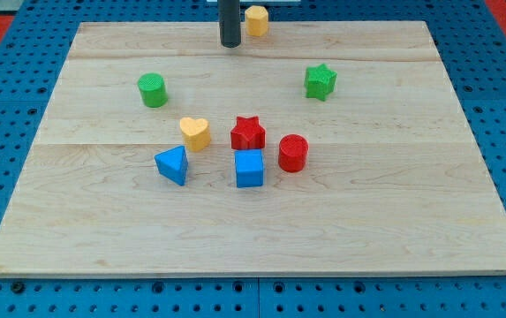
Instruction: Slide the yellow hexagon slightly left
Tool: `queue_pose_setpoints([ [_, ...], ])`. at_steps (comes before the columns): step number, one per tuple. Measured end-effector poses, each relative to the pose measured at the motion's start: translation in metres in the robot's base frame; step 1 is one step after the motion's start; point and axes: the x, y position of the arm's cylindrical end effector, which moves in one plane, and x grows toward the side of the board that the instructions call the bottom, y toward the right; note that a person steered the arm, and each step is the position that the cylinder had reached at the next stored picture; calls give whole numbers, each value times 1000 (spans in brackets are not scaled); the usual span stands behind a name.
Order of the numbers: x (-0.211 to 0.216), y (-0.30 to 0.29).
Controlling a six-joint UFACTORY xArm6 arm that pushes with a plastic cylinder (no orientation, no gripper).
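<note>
The yellow hexagon [256,19] sits at the top edge of the wooden board, a little right of centre. My tip [230,44] is the lower end of a dark rod that comes down from the view's top. It stands just left of the hexagon and slightly below it, very close to the block's left side. It does not touch the block.
A green cylinder [154,90] is at the left and a green star [320,81] at the right. In the middle are a yellow heart [195,132], a red star [247,132], a red cylinder [293,152], a blue triangle [172,164] and a blue cube [249,168].
</note>
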Motion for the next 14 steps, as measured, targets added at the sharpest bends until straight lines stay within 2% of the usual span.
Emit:
queue_pose_setpoints([
  [4,-4,-16],
  [6,-13,-1],
  [7,4,25],
  [8,7,95],
  [9,-34,133],
  [12,-44,129],
  [14,-42,87],
])
